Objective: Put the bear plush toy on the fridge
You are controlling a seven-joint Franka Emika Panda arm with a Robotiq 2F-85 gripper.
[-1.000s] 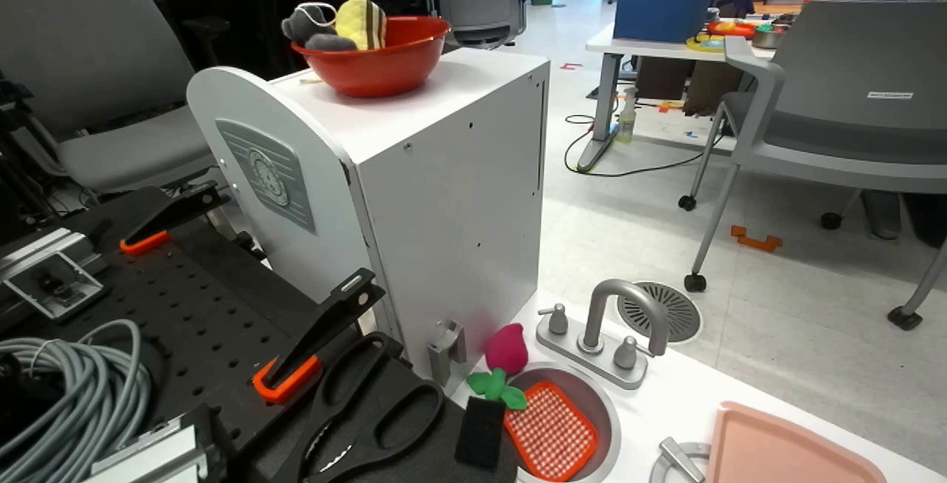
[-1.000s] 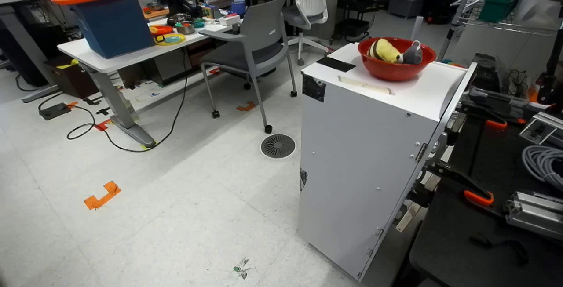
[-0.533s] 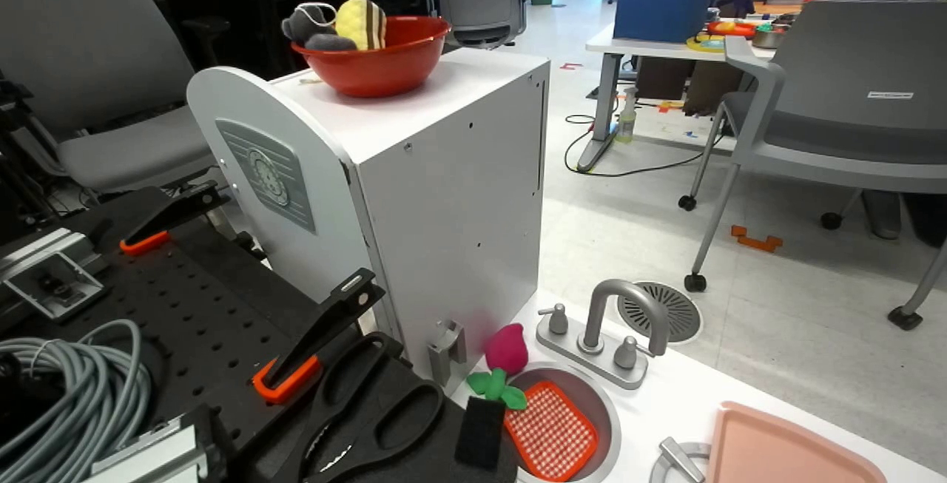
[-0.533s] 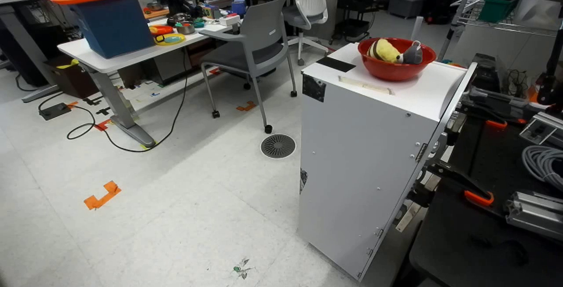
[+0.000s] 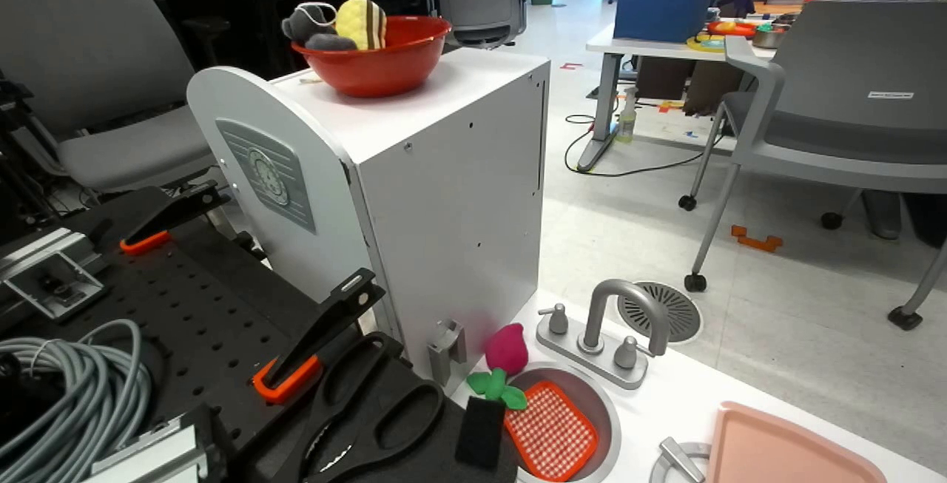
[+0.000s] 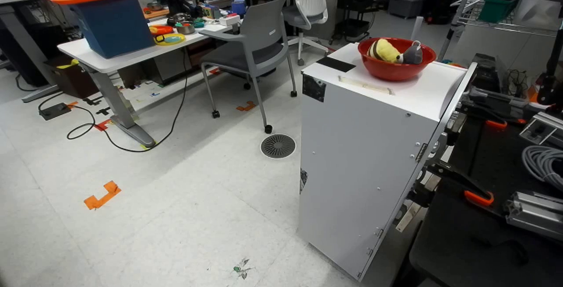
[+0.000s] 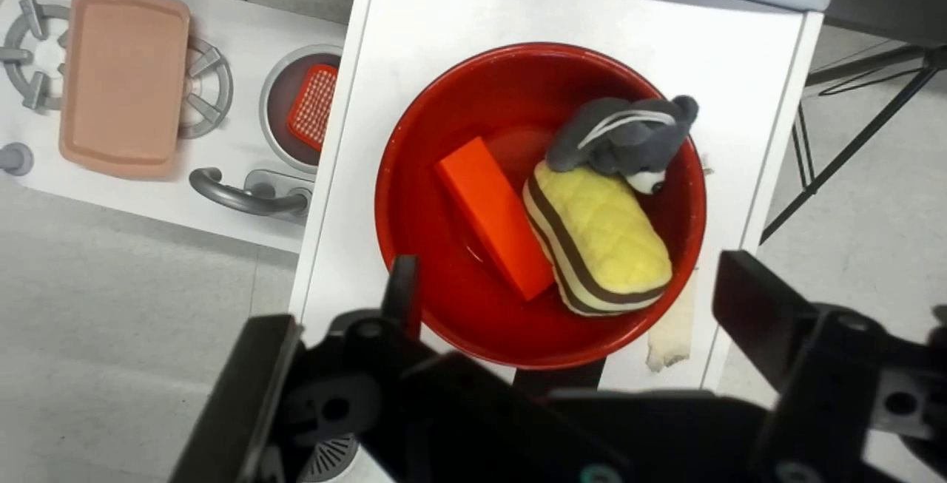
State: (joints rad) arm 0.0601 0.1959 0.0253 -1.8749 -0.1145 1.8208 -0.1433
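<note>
I count one bear [image 7: 629, 139], touching one yellow toy [image 7: 607, 235], both in one bowl [image 5: 373, 75], upper left in an exterior view, on one fridge [image 5: 459, 187]; only the wrist view shows one orange block [image 7: 496, 217] in the bowl; there the jaws stand wide apart, bottom of frame; only an exterior view shows one magenta toy [image 5: 507, 350], lower centre.

On my feed I have a red bowl [image 7: 518, 124] holding a striped yellow plush [image 7: 610, 235] beside an orange-red block [image 7: 494, 217], a pink tray [image 7: 126, 83] across grey burners [image 7: 204, 62] on the tabletop [image 7: 248, 54], and a checkered tray [image 7: 314, 106] in the sink [image 7: 281, 117].
</note>
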